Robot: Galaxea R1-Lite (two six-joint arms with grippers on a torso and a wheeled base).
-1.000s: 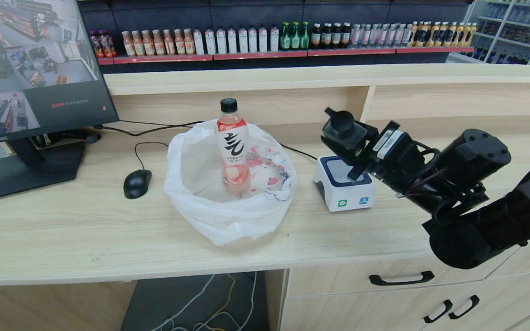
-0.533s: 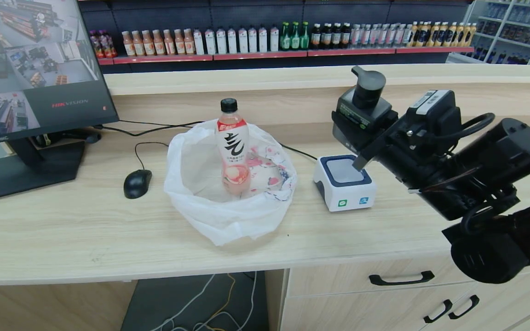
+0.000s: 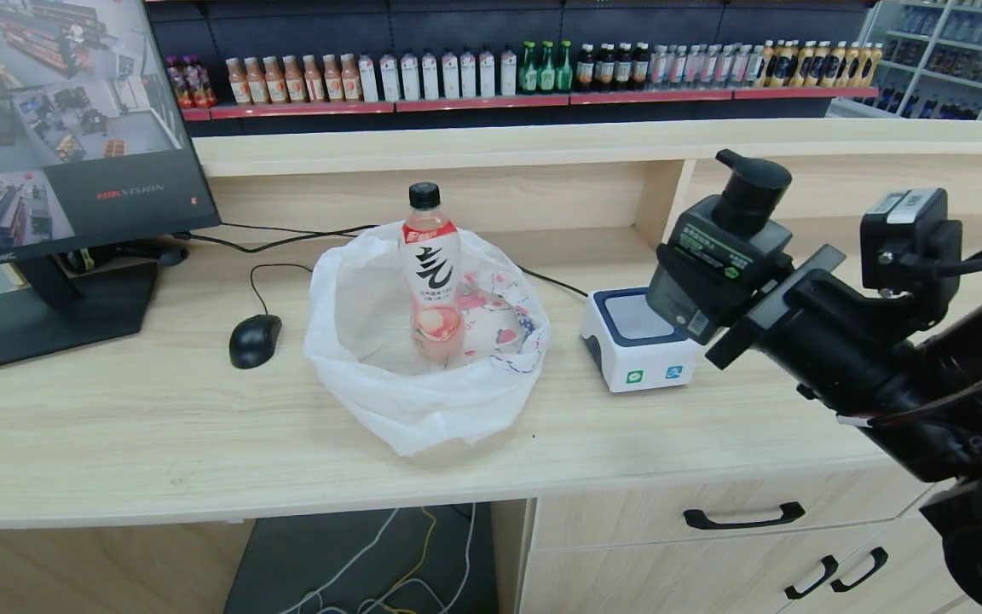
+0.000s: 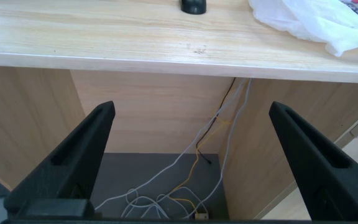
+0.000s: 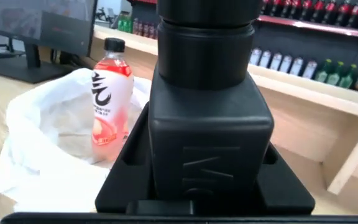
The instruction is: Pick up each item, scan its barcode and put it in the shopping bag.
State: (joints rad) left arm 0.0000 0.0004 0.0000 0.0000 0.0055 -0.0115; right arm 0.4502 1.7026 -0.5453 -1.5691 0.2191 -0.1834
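The left gripper (image 4: 191, 111), jaws wide, hangs in front of the pale wooden counter (image 4: 104, 37). Left of the right gripper (image 3: 759, 314), a white plastic shopping bag (image 3: 423, 401) holds an upright pink drink bottle (image 3: 431, 273). A white box-shaped scanner (image 3: 636, 354) sits nearer. The right gripper clamps a black square pump bottle (image 3: 717, 256).

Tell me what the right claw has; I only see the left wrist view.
Observer: The right claw is shut on a black pump bottle.
Operator: Where is it against the scanner?
Observer: Lifted off the counter, tilted, by the right side of the scanner.
Operator: Anything in the bag?
Observer: A pink drink bottle stands upright in the bag.
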